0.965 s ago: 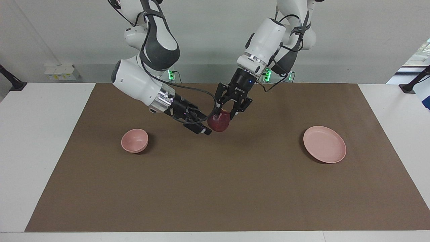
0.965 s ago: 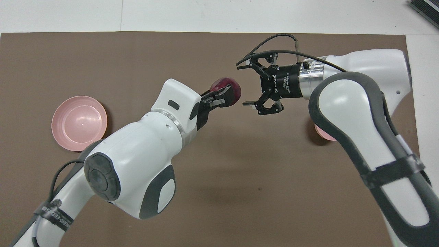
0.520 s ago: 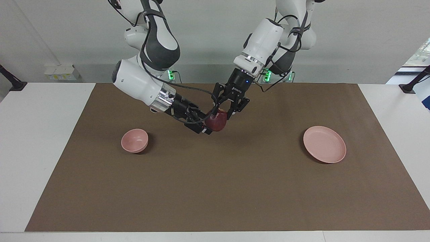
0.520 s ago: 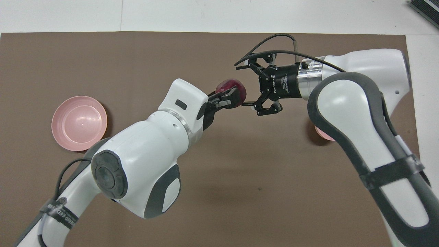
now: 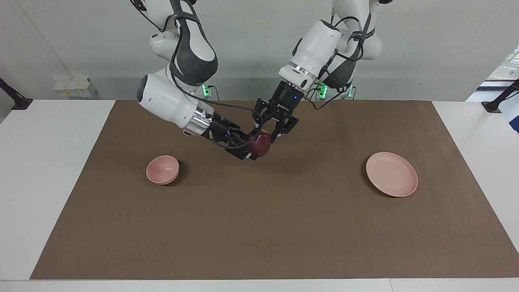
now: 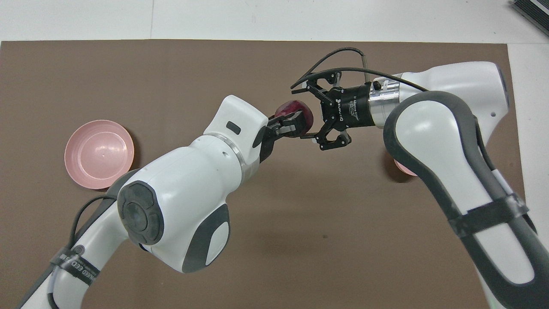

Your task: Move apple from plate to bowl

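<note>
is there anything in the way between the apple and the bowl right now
Nothing visible. The apple is up over the middle of the mat, the left gripper shut on it and the open right gripper around it. Only bare mat lies between there and the bowl, which is empty.

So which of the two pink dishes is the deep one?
The small pale pink bowl toward the right arm's end; the wide pink plate is flat.

Bright, even overhead light, soft shadows on the brown mat [image 5: 259, 227], sharp focus throughout.
</note>
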Available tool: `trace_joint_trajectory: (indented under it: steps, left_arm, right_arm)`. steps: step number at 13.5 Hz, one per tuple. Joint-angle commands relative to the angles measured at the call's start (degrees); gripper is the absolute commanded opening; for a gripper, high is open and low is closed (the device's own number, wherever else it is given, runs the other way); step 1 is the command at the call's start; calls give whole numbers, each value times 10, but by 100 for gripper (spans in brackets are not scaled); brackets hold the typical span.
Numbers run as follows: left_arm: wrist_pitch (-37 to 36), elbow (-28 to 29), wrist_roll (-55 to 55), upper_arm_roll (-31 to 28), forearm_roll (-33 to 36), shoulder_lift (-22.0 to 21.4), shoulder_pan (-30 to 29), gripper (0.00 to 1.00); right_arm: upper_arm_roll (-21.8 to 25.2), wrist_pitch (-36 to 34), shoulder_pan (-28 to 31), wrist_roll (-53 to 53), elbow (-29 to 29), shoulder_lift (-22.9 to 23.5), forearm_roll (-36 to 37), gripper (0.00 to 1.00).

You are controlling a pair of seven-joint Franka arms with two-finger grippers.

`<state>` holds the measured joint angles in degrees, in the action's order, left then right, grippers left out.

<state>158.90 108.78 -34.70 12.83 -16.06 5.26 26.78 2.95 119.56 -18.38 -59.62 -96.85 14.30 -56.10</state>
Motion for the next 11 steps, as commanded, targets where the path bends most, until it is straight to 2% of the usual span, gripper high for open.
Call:
trace_joint_trajectory:
  steps: [1, 2, 3, 5, 6, 8, 9, 10, 11]
  left_arm:
    - [-15, -17, 5, -3, -9, 7, 13, 0]
    - [-15, -17, 5, -3, -9, 7, 13, 0]
    - [-15, -17, 5, -3, -10, 7, 13, 0]
    - [-15, -17, 5, -3, -11, 6, 13, 0]
    - [-15, -17, 5, -3, -11, 6, 13, 0]
    - [-15, -16, 2, -3, -11, 6, 13, 0]
    - [-15, -16, 2, -3, -11, 6, 13, 13]
    - [-15, -17, 7, -4, -7, 6, 11, 63]
    - [-16, -17, 9, -4, -5, 6, 10, 100]
  right_arm:
    - [-1, -2, -1, -5, -9, -10, -20, 100]
    - [-1, -8, 0, -1, -10, -11, -19, 100]
    - [-1, -13, 1, 0, -9, -11, -20, 87]
    - [-1, -14, 4, 0, -9, -11, -30, 33]
    - [-1, -14, 4, 0, -9, -11, -34, 0]
    - [-1, -17, 5, -1, -9, -11, -37, 0]
    - [-1, -18, 5, -1, -9, -10, -37, 0]
    - [-1, -17, 5, -1, -8, -10, -37, 0]
    - [-1, -18, 7, 0, -8, -10, -37, 0]
